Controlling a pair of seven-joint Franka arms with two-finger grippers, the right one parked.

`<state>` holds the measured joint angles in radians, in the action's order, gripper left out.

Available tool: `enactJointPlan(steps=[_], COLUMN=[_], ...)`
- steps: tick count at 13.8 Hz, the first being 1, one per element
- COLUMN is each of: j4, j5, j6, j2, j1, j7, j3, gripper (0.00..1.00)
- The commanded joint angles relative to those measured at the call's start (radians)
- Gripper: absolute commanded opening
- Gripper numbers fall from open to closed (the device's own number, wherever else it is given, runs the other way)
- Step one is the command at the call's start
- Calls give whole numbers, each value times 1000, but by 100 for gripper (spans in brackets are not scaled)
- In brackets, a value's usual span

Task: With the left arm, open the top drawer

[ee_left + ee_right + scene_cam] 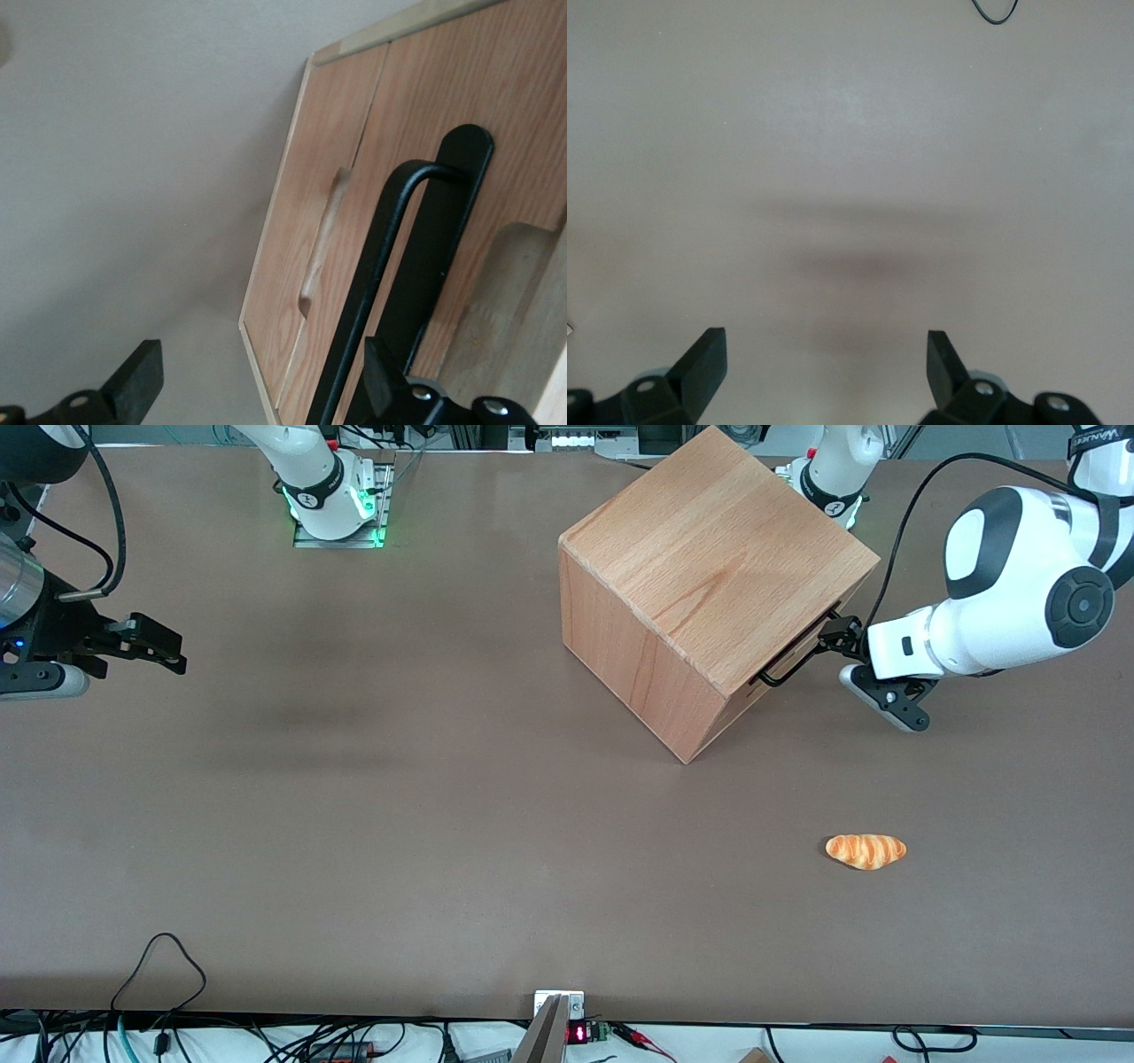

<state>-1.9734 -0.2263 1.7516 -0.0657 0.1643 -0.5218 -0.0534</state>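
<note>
Reaching in from the working arm's end of the brown table (354, 824), the glossy white left arm (1019, 593) sets its black-fingered tool (850, 657), spread wide, beside the thin black bar handle (381, 292) of the shallow pale-wood top drawer (461, 204), apparently lining up a pull.

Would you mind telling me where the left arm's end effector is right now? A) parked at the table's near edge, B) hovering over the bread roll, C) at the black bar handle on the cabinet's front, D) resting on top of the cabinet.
C: the end effector is at the black bar handle of the top drawer, fingers apart, one beside the bar; the bread roll lies nearer the front camera.
</note>
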Motion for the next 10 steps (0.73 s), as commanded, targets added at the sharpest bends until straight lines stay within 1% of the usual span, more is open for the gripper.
enactJointPlan(steps=[1,4,10], j4=[-19,-22,-71], j5=[-42,-48,-57], j6=[17,19,91], j2=[9,9,7], j1=[-3,-3,-3], j7=[-44,-58,-115], j3=[4,23,23], gripper=[100,100,100])
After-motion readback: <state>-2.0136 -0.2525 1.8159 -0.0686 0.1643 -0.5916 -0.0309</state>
